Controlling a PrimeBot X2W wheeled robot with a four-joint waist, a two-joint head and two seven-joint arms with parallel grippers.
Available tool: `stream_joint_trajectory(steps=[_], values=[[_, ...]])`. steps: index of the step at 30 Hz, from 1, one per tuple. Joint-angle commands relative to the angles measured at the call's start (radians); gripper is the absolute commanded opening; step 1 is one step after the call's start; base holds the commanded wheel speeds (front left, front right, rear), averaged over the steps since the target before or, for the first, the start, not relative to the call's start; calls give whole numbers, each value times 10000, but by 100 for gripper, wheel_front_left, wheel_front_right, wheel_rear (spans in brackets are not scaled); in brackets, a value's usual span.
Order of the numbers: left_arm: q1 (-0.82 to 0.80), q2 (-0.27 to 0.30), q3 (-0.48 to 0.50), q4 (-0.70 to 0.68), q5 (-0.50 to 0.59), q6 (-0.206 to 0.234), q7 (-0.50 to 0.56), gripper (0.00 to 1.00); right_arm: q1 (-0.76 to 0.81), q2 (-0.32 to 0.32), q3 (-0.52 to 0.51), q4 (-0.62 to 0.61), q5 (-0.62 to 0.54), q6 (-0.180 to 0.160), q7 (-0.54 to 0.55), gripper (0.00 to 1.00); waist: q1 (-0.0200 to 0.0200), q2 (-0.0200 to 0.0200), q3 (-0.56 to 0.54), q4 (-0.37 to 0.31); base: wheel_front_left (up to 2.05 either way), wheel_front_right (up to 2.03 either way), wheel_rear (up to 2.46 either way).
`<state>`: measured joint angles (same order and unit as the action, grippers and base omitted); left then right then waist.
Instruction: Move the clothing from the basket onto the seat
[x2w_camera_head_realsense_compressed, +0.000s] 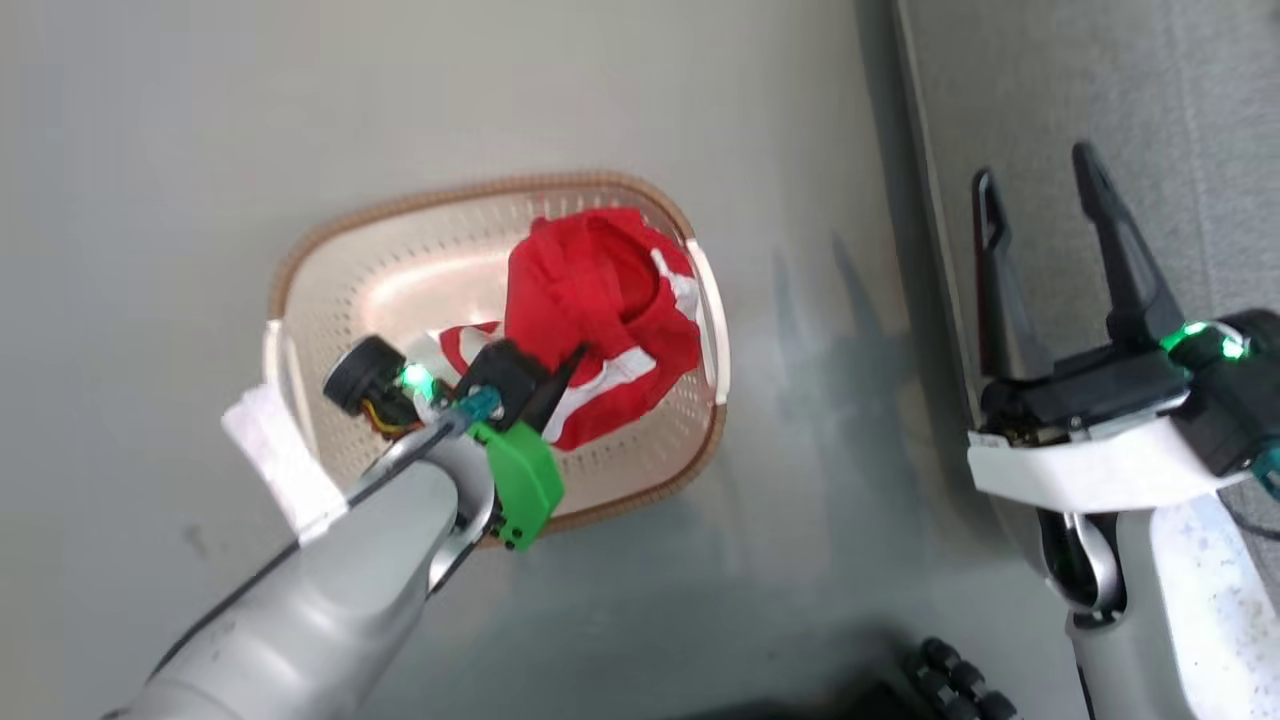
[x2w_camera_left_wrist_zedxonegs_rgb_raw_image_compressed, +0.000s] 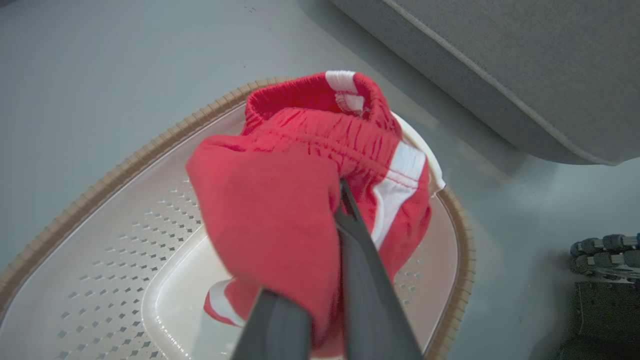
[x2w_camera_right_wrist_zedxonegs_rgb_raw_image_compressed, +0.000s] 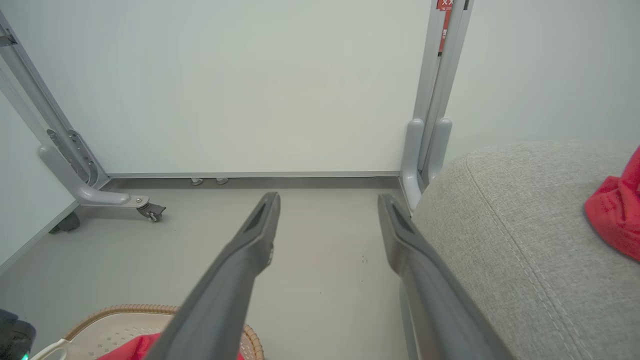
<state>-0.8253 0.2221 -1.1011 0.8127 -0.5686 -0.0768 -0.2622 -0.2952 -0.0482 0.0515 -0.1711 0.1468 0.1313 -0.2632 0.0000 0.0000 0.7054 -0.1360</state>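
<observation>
While the left gripper (x2w_camera_head_realsense_compressed: 565, 375) reached into the basket (x2w_camera_head_realsense_compressed: 400, 210) from the 7 o'clock side in the head view, its two dark fingers (x2w_camera_left_wrist_zedxonegs_rgb_raw_image_compressed: 365, 280) were drawn tight together on a fold of the red garment (x2w_camera_head_realsense_compressed: 590, 290). Seen from the left wrist, the cloth (x2w_camera_left_wrist_zedxonegs_rgb_raw_image_compressed: 280, 220) was bunched over and around those fingers. One finger ran up to a tip buried in the red fabric, just beside a white stripe, and the other was mostly covered by the fold. The garment's gathered waistband stood at 12 o'clock from the fingertips. A red-and-white end of cloth lay on the basket's (x2w_camera_left_wrist_zedxonegs_rgb_raw_image_compressed: 125, 165) perforated floor at 7 o'clock from them.

Across the basket, the garment filled the 3 o'clock half, heaped against the white handle on that side. The half toward 10 o'clock was bare plastic. A white strap on the left arm stuck out by the 8 o'clock handle. The basket rested on the grey floor (x2w_camera_head_realsense_compressed: 150, 150).

At 3 o'clock from the basket, the right gripper (x2w_camera_head_realsense_compressed: 1035, 170) hung well apart from it, over the edge of the grey seat (x2w_camera_head_realsense_compressed: 1130, 100). Its fingers were spread wide with nothing between them. Through the right wrist camera, the spread fingers (x2w_camera_right_wrist_zedxonegs_rgb_raw_image_compressed: 240, 260) pointed toward a pale wall and a wheeled metal frame (x2w_camera_right_wrist_zedxonegs_rgb_raw_image_compressed: 75, 170). The seat (x2w_camera_right_wrist_zedxonegs_rgb_raw_image_compressed: 510, 235) lay at 4 o'clock in that view, and a second red garment (x2w_camera_right_wrist_zedxonegs_rgb_raw_image_compressed: 617, 215) rested on it at 3 o'clock. The basket rim (x2w_camera_right_wrist_zedxonegs_rgb_raw_image_compressed: 120, 312) lay at 7 o'clock.
</observation>
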Motion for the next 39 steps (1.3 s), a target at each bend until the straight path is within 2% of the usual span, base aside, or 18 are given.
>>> stream_joint_trajectory(steps=[1,10,18,24,34,39], values=[[420,124,287,-355,165,113,-30,0,364,-38,-30,101,-7,-9,-16,100,0,0,-2332,605,0,0,0],[2377,273,2271,-2490,1139,415,-30,0,1712,-35,80,543,105,-9,-17,100,0,0,-4853,705,0,0,0],[3876,-58,3917,-3784,1448,150,-31,0,2934,-35,503,965,239,-9,-16,100,0,0,-6543,597,0,0,0],[4437,-379,4721,-4671,2035,19,-31,0,3482,-32,872,1005,408,-9,-17,100,0,0,-7043,577,0,0,0],[4604,-1044,4588,-5383,2616,-408,-19,0,3300,-253,2872,1887,492,-9,-17,100,0,0,-7329,785,0,0,0],[4507,-1256,4317,-5765,2713,-490,-19,0,2913,-334,3255,2373,488,-9,-16,100,0,0,-7323,833,0,0,0]])
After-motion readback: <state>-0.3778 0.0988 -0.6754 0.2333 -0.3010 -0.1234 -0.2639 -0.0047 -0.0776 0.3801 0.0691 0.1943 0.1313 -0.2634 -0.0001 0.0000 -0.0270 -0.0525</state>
